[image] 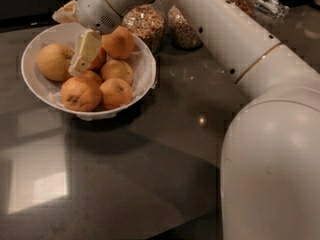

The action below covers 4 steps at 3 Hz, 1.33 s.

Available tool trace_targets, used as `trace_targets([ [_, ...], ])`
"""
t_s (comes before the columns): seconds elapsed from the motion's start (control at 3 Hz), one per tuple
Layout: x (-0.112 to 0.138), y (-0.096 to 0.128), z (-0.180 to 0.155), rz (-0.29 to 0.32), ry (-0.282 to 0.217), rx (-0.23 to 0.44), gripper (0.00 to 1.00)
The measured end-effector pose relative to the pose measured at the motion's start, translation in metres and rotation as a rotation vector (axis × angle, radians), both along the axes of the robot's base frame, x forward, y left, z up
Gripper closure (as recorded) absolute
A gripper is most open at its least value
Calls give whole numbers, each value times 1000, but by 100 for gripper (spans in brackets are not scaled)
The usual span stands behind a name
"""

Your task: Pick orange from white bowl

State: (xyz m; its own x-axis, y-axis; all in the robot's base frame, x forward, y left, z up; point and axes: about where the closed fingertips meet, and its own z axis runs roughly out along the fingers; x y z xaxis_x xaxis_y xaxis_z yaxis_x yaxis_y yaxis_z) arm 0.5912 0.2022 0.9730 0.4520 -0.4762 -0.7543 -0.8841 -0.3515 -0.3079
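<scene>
Camera view: gripper point(74, 43) above white bowl point(35, 90), spread wide, holding nothing. One finger point(85, 51) sits at the right flank of the orange point(53, 61), which lies bowl-left. Desk point(150, 174) open in front; jars point(145, 21) just behind the rim.

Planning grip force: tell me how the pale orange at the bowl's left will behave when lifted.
The orange looks round, so it will probably roll if nudged. Its matte skin likely gives fair friction. The gripper sits just right of it above the white bowl; neighbouring fruits may shift.
</scene>
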Motion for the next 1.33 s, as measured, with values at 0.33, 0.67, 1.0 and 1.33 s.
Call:
trace_targets([
  [0.33, -1, 2, -1, 4, 1, -1, 9],
  [0.67, -2, 4, -2, 7, 3, -1, 17],
  [1.0, -3, 10, -5, 18, 10, -5, 19],
  [1.33, -4, 19, -12, 35, 30, -10, 20],
])
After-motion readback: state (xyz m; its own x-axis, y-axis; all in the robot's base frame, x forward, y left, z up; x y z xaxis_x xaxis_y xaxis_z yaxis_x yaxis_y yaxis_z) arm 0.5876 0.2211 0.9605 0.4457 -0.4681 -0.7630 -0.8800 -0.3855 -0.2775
